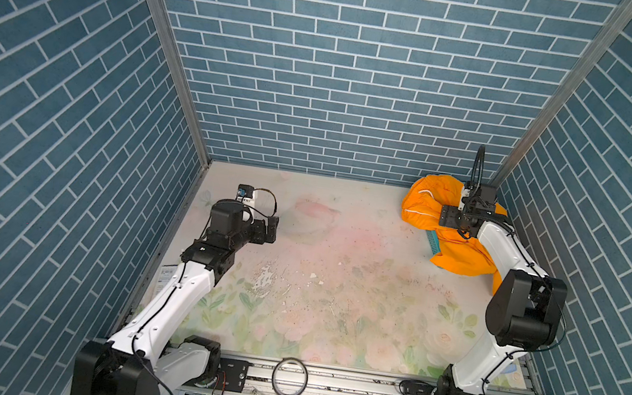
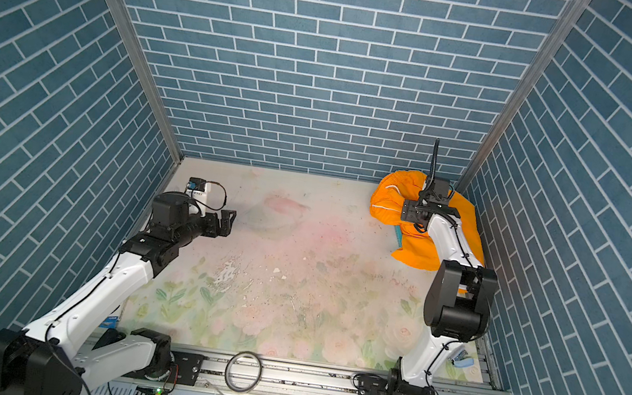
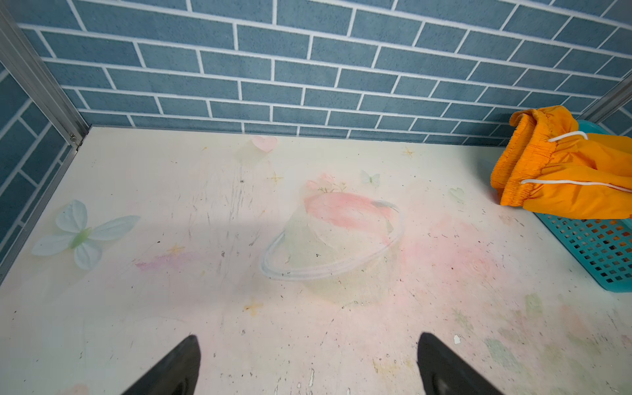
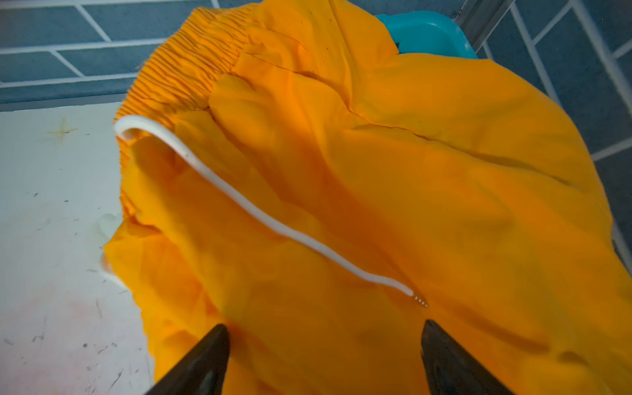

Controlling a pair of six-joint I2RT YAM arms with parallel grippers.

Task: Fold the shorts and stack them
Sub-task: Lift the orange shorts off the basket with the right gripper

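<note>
The orange shorts (image 1: 424, 205) lie heaped over the teal basket (image 3: 595, 249) in the far right corner. I'd worry a shallow pinch catches only the white cord (image 4: 239, 201) or one loose layer, dragging the basket along. My right gripper (image 4: 323, 359) sits directly over the cloth, fingers (image 4: 201, 362) apart, nothing clamped; my left gripper (image 3: 307, 366), also spread, hangs well apart over the table (image 1: 337, 273).

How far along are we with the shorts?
Nothing is folded or stacked yet. The orange shorts lie bunched over the teal basket. The right gripper hangs open above them, gripping nothing; the left gripper is open over the table. Left: grasp, spread, fold, stack. No second pair is in view.
</note>
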